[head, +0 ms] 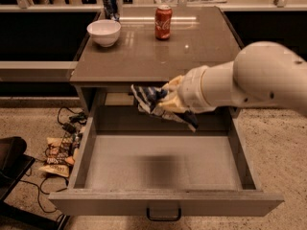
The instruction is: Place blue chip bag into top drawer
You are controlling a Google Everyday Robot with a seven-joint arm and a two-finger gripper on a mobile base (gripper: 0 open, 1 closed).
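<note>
Bag status: blue chip bag [146, 98] is in the air, pinched in the gripper [165, 102], whose fingers are clamped on the bag's middle so both ends stick out. The arm [249, 83] reaches in from the right of the view. The bag sits just in front of the cabinet top's front edge [144, 82] and over the rear part of the open top drawer [163, 164], clear of the drawer floor. Its long axis runs roughly across the drawer's width, tilted: left end high near the counter edge, right tail [191, 122] drooping toward the back wall. The target is straight down and slightly toward the front panel [163, 201]; I read the shadow on the drawer floor as putting the load near the drawer's centre line. Room looks fine, since the drawer floor is bare and wider than the bag, with left wall [84, 147] and right wall [242, 152] both well apart from it. The only tight edge is the counter lip just behind the bag's upper end; my guess is a straight drop clears it. The white bowl [104, 31], red can [163, 21] and blue can [110, 5] are up on the top, well away. The wrappers [57, 157] and cables on the floor at left lie outside the drawer, not in the path. The handle [164, 215] is far from the arm.
</note>
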